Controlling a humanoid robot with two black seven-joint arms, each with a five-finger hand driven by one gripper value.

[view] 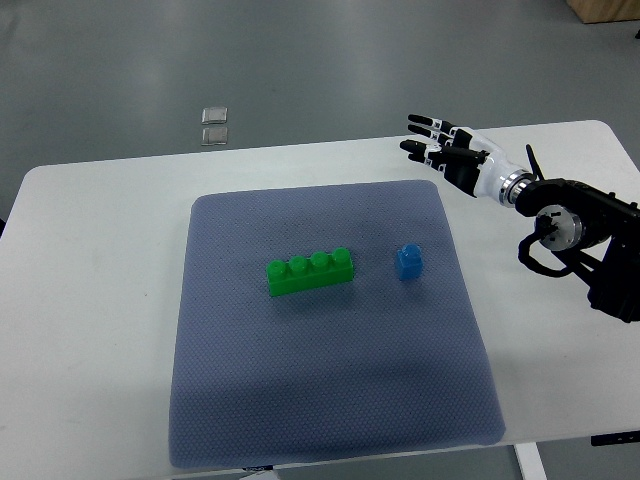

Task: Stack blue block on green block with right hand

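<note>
One green block [310,272] and one blue block [408,262] lie on one mat [330,410]. One hand [440,150] shows. Two small squares [214,125] sit on the floor.

A green block [310,272] and blue block [408,262] sit on a dotted grey-blue mat [330,400].

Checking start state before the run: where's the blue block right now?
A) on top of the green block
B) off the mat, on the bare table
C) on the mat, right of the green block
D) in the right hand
C: the blue block stands on the mat, apart from and to the right of the green block; the right hand is open, away near the mat's far corner.
</note>
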